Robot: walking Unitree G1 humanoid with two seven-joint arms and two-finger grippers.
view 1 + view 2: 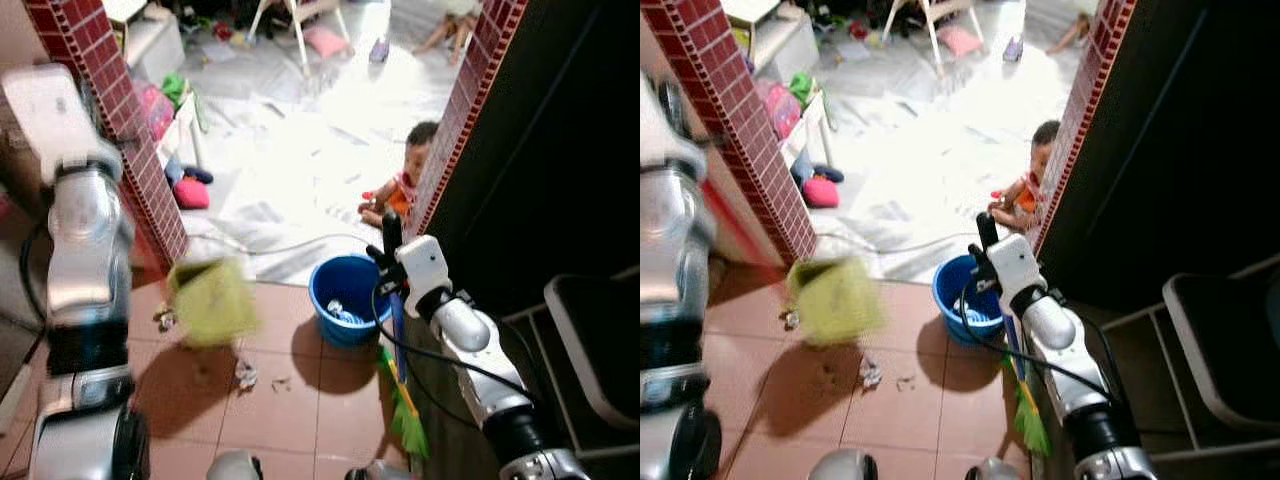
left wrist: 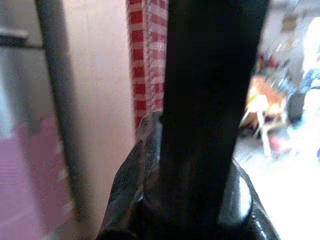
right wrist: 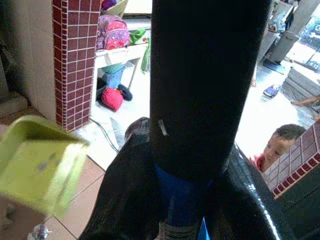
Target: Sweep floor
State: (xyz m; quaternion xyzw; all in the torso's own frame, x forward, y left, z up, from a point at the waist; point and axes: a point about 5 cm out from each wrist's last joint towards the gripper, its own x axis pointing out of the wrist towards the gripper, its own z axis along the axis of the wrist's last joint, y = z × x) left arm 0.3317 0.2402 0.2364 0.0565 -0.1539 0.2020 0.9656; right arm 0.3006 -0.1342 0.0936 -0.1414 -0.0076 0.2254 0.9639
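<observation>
Your two head eyes look forward and down from above both arms onto the tiled floor, sharing the blue bucket just ahead of the right gripper. The right wrist camera sits tight behind its finger, facing the brick pillar beyond it. The left wrist camera looks close along its own finger at the same pillar, blurred.

Silver arms, white wrist housings, black cables, black fingers.
</observation>
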